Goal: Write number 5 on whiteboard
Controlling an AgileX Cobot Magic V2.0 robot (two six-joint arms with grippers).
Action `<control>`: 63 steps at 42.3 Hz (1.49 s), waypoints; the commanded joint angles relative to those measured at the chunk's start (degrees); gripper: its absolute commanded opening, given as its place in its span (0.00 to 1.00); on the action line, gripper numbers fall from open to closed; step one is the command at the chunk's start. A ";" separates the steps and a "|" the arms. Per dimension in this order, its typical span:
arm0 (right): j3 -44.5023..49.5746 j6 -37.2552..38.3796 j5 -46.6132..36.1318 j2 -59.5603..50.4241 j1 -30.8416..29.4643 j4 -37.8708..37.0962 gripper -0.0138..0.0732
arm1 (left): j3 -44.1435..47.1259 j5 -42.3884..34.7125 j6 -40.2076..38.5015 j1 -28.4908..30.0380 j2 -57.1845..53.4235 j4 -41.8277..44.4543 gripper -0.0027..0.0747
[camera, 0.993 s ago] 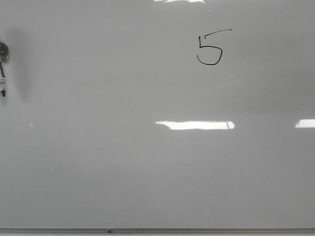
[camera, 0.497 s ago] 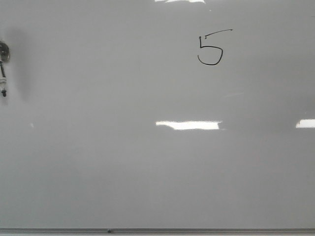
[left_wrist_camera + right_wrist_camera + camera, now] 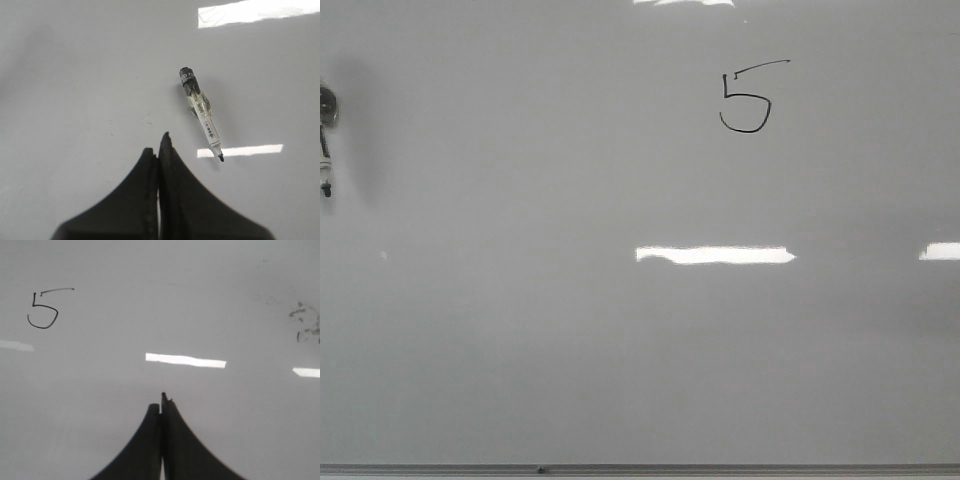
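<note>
1. A marker (image 3: 325, 150) is seen lying at the far-left edge of the whiteboard (image 3: 570, 350), uncapped, w/ tip bare.
2. The left gripper (image 3: 159, 150) is clenched on nothing, near the marker, not touching.
3. The 5 (image 3: 748, 98) is drawn upper right of centre.
4. The right gripper (image 3: 161, 407) is clenched empty over bare board.

A black hand-drawn number 5 (image 3: 748, 97) stands on the whiteboard (image 3: 570, 350); marker (image 3: 201, 105) print unreadable.
</note>
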 commanded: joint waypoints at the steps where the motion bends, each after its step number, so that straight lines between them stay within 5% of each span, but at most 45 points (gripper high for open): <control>1: 1.89 -0.89 -9.54 -1.29 0.39 0.60 0.08 | 0.25 -4.63 -0.50 -0.34 -0.88 -0.55 0.01; 26: 3.94 -0.54 -11.76 -1.25 1.13 0.70 0.08 | 0.25 -4.63 -0.50 -0.34 -0.88 -0.55 0.01; 36: 3.94 14.45 -15.79 -1.25 0.70 -9.68 0.08 | 0.25 -4.63 -0.50 -0.34 -0.88 -0.55 0.01; 63: 3.94 14.52 -15.73 -1.20 0.70 -9.74 0.08 | 0.25 -4.63 -0.50 -0.34 -0.88 -0.55 0.01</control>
